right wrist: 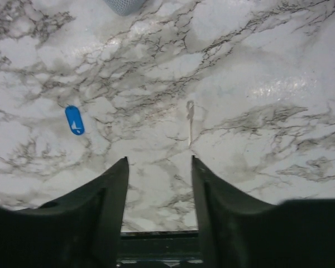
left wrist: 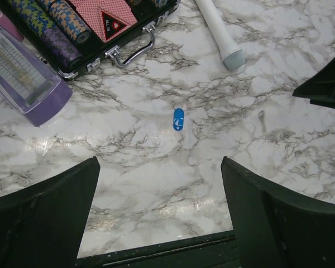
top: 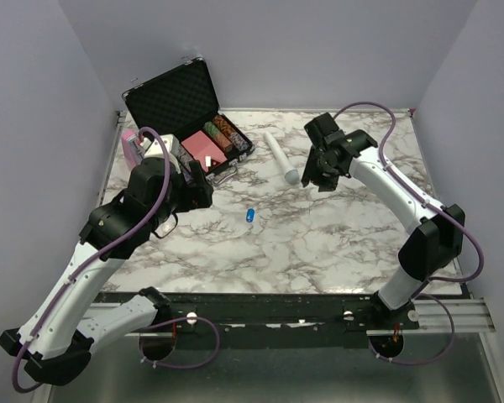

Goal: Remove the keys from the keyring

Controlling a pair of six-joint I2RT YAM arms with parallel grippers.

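The blue keyring (top: 249, 213) lies flat on the marble table, alone, near the middle; it also shows in the left wrist view (left wrist: 178, 119) and the right wrist view (right wrist: 74, 119). A thin silver key (right wrist: 190, 120) is falling toward the marble apart from it, just ahead of my right gripper (right wrist: 159, 159), whose jaws stand open with nothing between them. The same key (left wrist: 261, 117) appears faintly to the right of the keyring. My left gripper (left wrist: 159, 162) hangs wide open and empty, above the table near the keyring's left side (top: 203, 191). My right gripper (top: 319, 176) hovers at the right.
An open black case (top: 193, 109) holding poker chips and cards sits at the back left, its handle (left wrist: 135, 51) facing the keyring. A purple metronome (left wrist: 22, 78) stands beside it. A white wand (top: 281, 155) lies behind the middle of the table.
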